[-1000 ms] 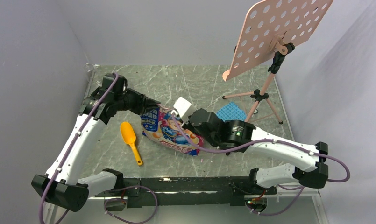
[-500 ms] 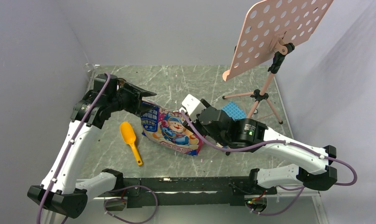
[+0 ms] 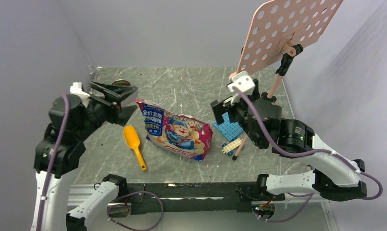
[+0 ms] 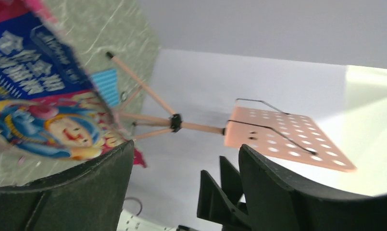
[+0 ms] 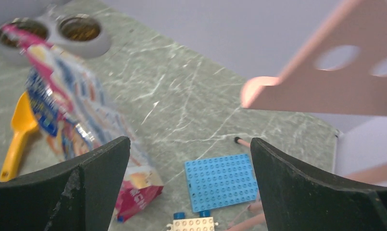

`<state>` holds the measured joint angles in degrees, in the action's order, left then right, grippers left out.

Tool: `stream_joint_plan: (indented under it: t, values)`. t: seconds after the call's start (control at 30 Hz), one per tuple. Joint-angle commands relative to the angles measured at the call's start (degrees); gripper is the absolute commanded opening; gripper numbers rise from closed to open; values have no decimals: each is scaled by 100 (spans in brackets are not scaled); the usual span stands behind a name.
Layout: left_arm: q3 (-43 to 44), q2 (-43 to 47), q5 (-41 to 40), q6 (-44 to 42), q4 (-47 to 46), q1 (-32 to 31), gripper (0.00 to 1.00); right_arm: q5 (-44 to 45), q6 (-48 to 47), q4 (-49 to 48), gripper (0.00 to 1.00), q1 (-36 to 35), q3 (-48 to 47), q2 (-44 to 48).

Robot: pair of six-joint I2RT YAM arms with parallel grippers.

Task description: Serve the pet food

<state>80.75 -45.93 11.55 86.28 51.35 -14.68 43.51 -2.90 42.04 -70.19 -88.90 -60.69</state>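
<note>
Both arms are hanging raised over the marbled green surface [image 3: 181,86], the left pincer [image 4: 185,154] at 9 o'clock and the right pincer [image 5: 189,142] at 3 o'clock. Each is gaping wide, gripping nothing. The pet food pouch [image 3: 174,132] is lying at the centre, with a yellow scoop [image 3: 133,144] at its 9 o'clock. Grey walls [image 3: 181,29] are enclosing everything.

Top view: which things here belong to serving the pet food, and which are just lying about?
For the job: pink pet food pouch, orange-yellow scoop, twin bowls in a grey stand.
Lying about: pink perforated music stand, blue studded baseplate, cream toy brick.
</note>
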Motion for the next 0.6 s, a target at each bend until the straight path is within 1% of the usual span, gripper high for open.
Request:
stream_joint_plan:
  t: [0.0, 0.03, 0.13, 0.2, 0.27, 0.37, 0.4, 0.5, 0.57]
  values:
    - [1008, -285, -1071, 370, 922, 44, 83, 1363, 119, -465, 100, 16, -335, 165]
    - [1257, -359, -1129, 67, 910, 44, 83, 1508, 110, -521, 100, 15, -432, 168]
    - [1905, -485, -1638, -910, 721, 44, 84, 1910, -49, -713, 100, 14, -669, 165]
    - [2125, -409, -1851, -1581, 311, 44, 88, 1999, -208, -862, 100, 17, -729, 166]
    - [2121, -229, -2034, -2151, -239, 47, 98, 1927, -304, -932, 100, 12, -773, 206]
    - [1891, 171, -2232, -3068, -1307, 44, 99, 1635, -347, -1046, 100, 6, -790, 346]
    - [1887, 260, -2317, -3346, -1479, 44, 99, 1528, -358, -1075, 100, 6, -806, 390]
    - [2181, 336, -2587, -3916, -1438, 45, 99, 1160, -434, -1174, 100, 6, -860, 509]
    - [2442, 273, -2698, -4234, -1312, 44, 99, 1076, -483, -1265, 100, 6, -857, 582]
